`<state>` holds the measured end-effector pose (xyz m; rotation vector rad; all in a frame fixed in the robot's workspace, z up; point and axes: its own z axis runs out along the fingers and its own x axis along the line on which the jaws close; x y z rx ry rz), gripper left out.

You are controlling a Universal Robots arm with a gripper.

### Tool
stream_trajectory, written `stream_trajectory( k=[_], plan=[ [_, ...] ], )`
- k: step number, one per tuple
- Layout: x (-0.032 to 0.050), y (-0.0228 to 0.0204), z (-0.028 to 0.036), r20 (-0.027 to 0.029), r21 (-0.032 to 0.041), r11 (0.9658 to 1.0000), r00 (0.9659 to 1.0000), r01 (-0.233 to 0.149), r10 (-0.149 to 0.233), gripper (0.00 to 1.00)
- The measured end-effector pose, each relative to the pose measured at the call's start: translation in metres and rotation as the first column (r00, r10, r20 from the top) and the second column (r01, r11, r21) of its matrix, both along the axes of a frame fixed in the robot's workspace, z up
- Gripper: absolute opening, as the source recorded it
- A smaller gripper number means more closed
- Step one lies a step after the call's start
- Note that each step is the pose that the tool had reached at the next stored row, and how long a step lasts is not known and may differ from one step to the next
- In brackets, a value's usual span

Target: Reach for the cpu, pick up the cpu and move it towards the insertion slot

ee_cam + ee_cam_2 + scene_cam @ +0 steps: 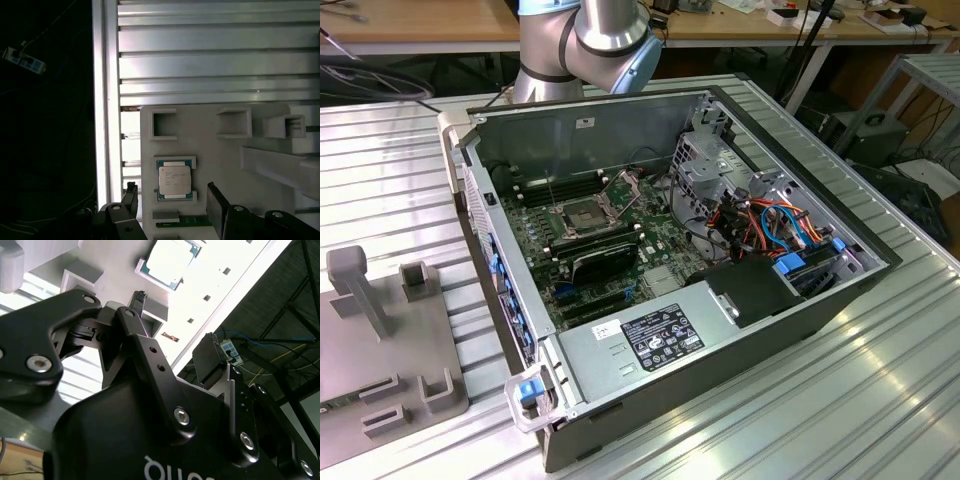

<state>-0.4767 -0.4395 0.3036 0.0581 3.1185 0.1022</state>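
Sitting in the grey fixture pocket (193, 161), the cpu (174, 179)

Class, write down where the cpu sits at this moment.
In both wrist views, the cpu lies flat in a recess of the pale grey fixture plate, just beyond the tips of the open gripper, which is not holding it.

Small square pale cpu (174, 182) — satin metal lid, green board rim; grey moulded fixture plate (225, 160) matt plastic. Ribbed silver table (215, 65) brushed aluminium, shiny in glare. Black gripper (175, 327) smooth, semi-gloss — square silver-framed insertion slot (580, 215) bare metal.
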Motion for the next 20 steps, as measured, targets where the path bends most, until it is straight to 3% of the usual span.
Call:
stream_trajectory(
  k=[3,7,20],
  plan=[
    [0.0,-0.0007,-0.0011,0.0002,0.0003,1.0,1.0,0.0,0.0,0.66],
    [0.0,-0.0023,-0.0033,0.0074,0.0003,1.0,1.0,0.0,0.0,0.66],
    [0.0,-0.009,-0.0091,0.0077,0.0052,1.0,1.0,0.0,0.0,0.66]
  ],
)
